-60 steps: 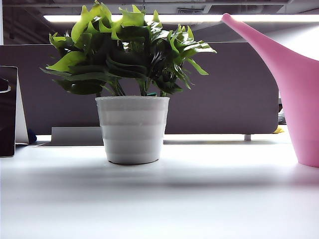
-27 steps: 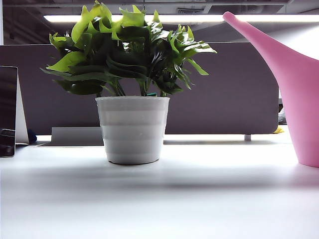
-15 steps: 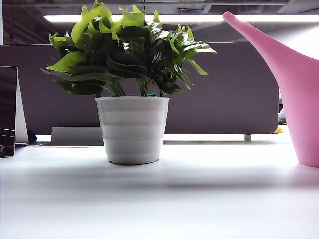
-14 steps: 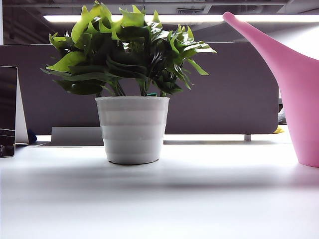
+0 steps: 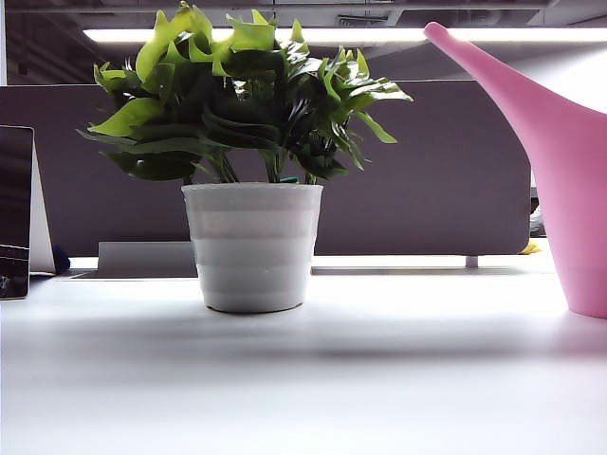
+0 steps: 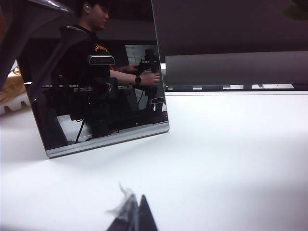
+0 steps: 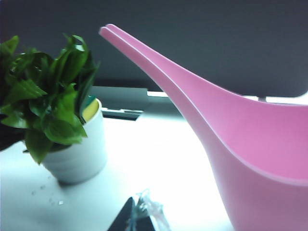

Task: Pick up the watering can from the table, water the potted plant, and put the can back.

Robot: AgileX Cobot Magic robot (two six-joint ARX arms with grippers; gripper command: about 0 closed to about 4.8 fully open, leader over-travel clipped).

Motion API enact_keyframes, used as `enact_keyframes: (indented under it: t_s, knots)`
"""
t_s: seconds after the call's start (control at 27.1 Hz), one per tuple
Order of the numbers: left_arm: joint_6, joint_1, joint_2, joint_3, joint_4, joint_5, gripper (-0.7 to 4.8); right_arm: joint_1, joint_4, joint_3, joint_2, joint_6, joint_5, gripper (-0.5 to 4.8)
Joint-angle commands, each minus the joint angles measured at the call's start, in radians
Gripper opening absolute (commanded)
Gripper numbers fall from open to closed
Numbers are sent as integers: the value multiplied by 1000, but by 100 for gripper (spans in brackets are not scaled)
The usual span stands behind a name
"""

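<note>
On the table (image 5: 313, 389) the potted plant (image 5: 251, 161) stands left of centre in the exterior view, and the watering can (image 5: 560, 171) stands at the right edge, apart from the pot, its spout slanting up and leftward toward the leaves without reaching them. Behind both runs a divider panel (image 5: 427, 171) across the back of the table. At the far left a leaning mirror panel (image 5: 14, 213) stands on the table, in front of the divider.

The left tool (image 6: 136, 217) sits low over bare table, facing the mirror panel (image 6: 96, 82). The right tool (image 7: 139, 216) is moving high over the table between the potted plant (image 7: 57, 110) and the watering can (image 7: 250, 149), nearer the can, touching neither.
</note>
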Motion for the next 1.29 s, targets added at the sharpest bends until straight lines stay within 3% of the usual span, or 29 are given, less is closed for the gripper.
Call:
enact_keyframes:
  t_s: [0.04, 0.11, 0.33, 0.78, 1.29]
  knots:
    - [0, 0, 1, 1, 9, 1, -5, 34, -27, -88, -128, 2, 275, -6]
    - [0, 0, 1, 1, 9, 1, -5, 74, 2, -196, -213, 2, 415, -6]
    - [0, 0, 1, 1, 8, 1, -5, 102, 113, -473, -358, 32, 452, -6]
    - [0, 0, 1, 1, 5, 1, -5, 100, 228, -474, -369, 26, 451, -6]
    - [0, 0, 1, 1, 5, 1, -5, 99, 229, -474, -369, 19, 429, -6]
